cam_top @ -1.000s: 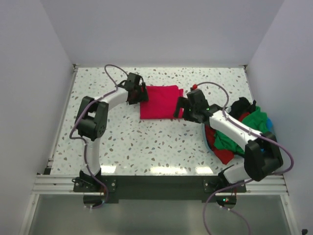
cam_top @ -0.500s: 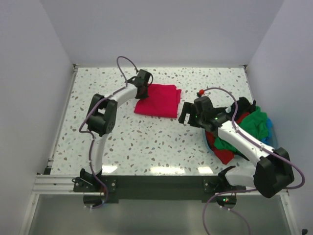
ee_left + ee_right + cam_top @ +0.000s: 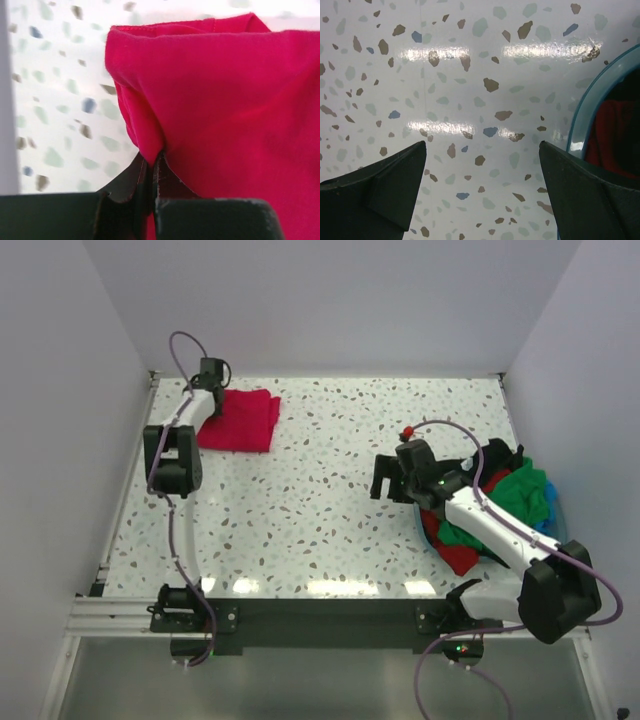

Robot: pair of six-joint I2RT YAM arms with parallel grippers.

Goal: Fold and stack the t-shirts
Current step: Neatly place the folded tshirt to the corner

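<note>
While the left gripper (image 3: 152, 172) pinches an edge of the folded crimson t-shirt (image 3: 242, 422) (cloth bunched between its jaws), the right gripper (image 3: 388, 485) hangs wide open beside the basket (image 3: 577, 117).

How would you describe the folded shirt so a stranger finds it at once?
On the speckled table, look at the far left corner. There lies a crimson-red t-shirt, its edge pinched by the left hand. It alone is folded flat; the other shirts are heaped in the basket on the right.
</note>
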